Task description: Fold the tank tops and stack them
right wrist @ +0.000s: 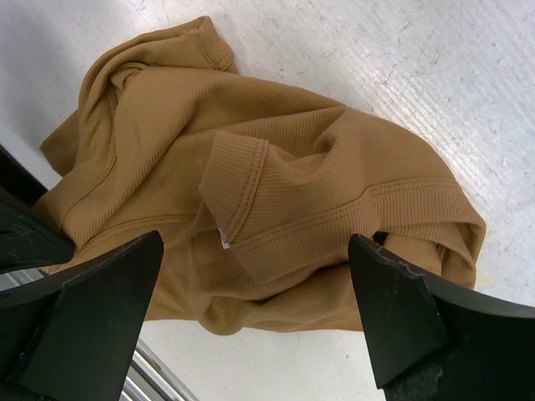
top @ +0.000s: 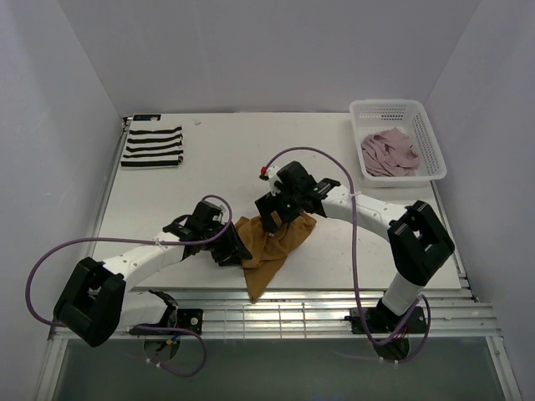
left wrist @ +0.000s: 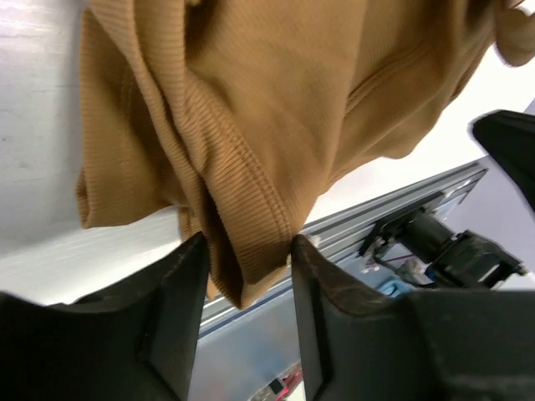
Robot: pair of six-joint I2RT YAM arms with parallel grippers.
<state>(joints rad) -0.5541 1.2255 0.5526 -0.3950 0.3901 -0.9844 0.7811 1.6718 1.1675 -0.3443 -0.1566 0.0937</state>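
**Tan top bunched between the two arms, awaiting spreading**

Nearest, the left gripper (left wrist: 245,251) is closing on a hemmed fold of the crumpled tan-brown ribbed cloth tank top (top: 272,246); the pinch is not yet firm, and the contact is only partly visible. The top lies mid-table near the front edge. Its long axis runs diagonally, narrow tail pointing near-left and bulk far-right. The right gripper (right wrist: 255,242) hovers over it, jaws released wide. Good practice is to seize a distinct opposite hem, then draw the cloth flat. Beyond lie a folded black-and-white striped tank top (top: 152,145), far left, and a pale pink tank top (top: 389,152) in the white plastic mesh basket (top: 389,110).
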